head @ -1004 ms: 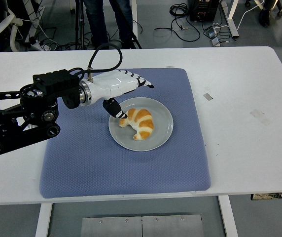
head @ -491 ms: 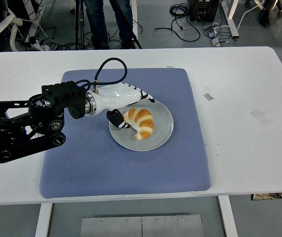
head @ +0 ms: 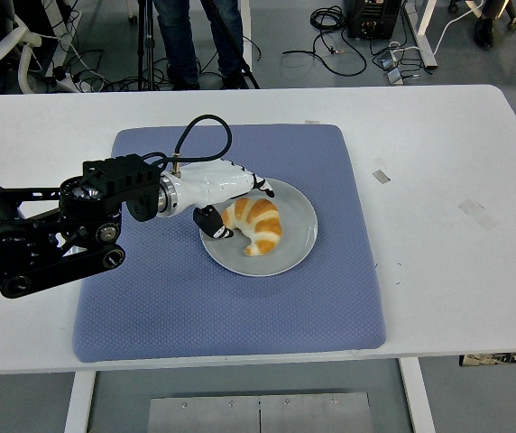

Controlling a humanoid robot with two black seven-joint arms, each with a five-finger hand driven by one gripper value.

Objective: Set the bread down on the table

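Left hand (head: 226, 200) at croissant (head: 256, 224), on grey plate (head: 296, 244).
Fingers around its left end, possibly touching, grip unclear. Blue mat (head: 240, 307) under plate on white table (head: 447, 180); tape scraps (head: 476, 213) right.

blue textured mat (head: 231, 307) lies flat on the white table, covering its left-centre part. grey round plate (head: 290, 257) sits on the mat, toward its upper right. small tape marks on the bare tabletop right of the mat: one (head: 381, 176) near the mat edge, another (head: 475, 213) further right. behind the table, a person's legs (head: 179, 41) in dark trousers, black cables (head: 330, 41) coiled on the grey floor, white chair part (head: 19, 45) at top left.
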